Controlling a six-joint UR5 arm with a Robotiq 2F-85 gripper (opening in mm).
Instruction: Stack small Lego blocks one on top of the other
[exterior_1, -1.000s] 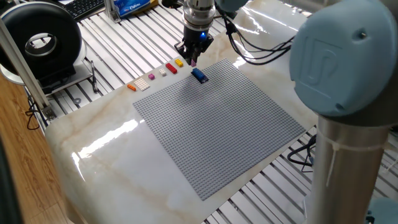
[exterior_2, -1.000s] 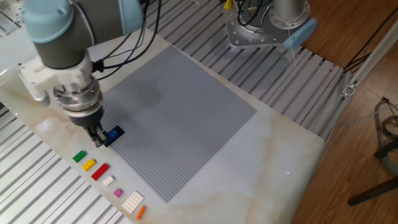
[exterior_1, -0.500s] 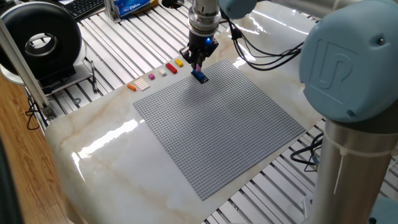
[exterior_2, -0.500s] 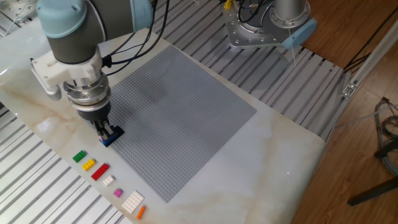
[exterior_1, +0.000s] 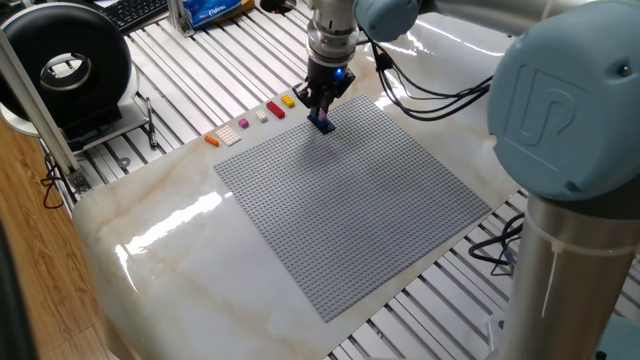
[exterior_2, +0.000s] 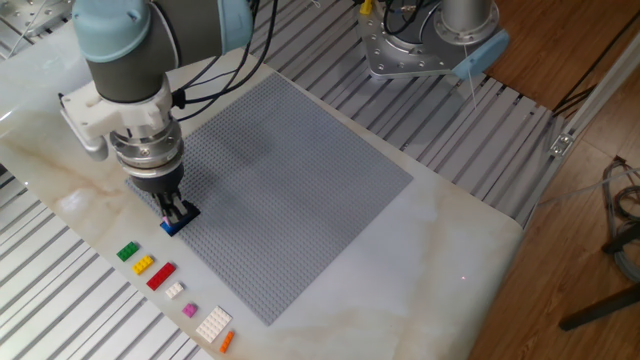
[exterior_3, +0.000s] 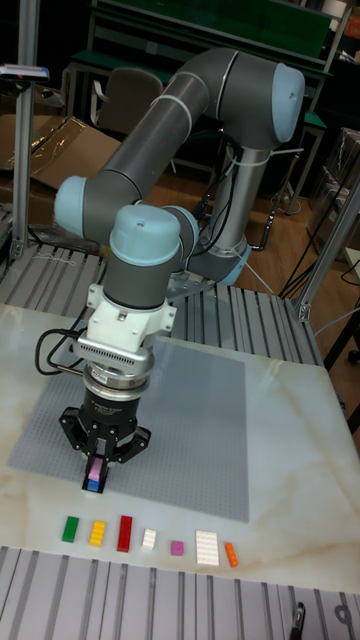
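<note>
A blue brick (exterior_1: 323, 123) (exterior_2: 174, 224) (exterior_3: 93, 485) sits on the large grey baseplate (exterior_1: 350, 200) (exterior_2: 290, 170) (exterior_3: 200, 420) near its edge by the brick row. My gripper (exterior_1: 320, 108) (exterior_2: 176, 208) (exterior_3: 96, 468) points straight down over it, shut on a pink brick (exterior_3: 97, 467) that rests on the blue one's top. On the marble beside the plate lies a row of small Lego blocks: green (exterior_2: 127, 252) (exterior_3: 70, 528), yellow (exterior_2: 143, 264) (exterior_1: 287, 101), red (exterior_2: 160, 276) (exterior_1: 274, 109), small white (exterior_2: 174, 290), pink (exterior_2: 190, 310), larger white (exterior_2: 213, 324) and orange (exterior_2: 227, 341).
The marble slab (exterior_1: 170, 240) lies on a slatted metal table. A black ring-shaped device (exterior_1: 65, 65) stands at the far left, cables (exterior_1: 420, 85) trail behind the arm, and the arm's base (exterior_2: 415, 45) is bolted past the plate's far side.
The gripper moved sideways from beside the blue brick to directly above it and came down, bringing the pink brick onto the blue one. The row of bricks has not moved.
</note>
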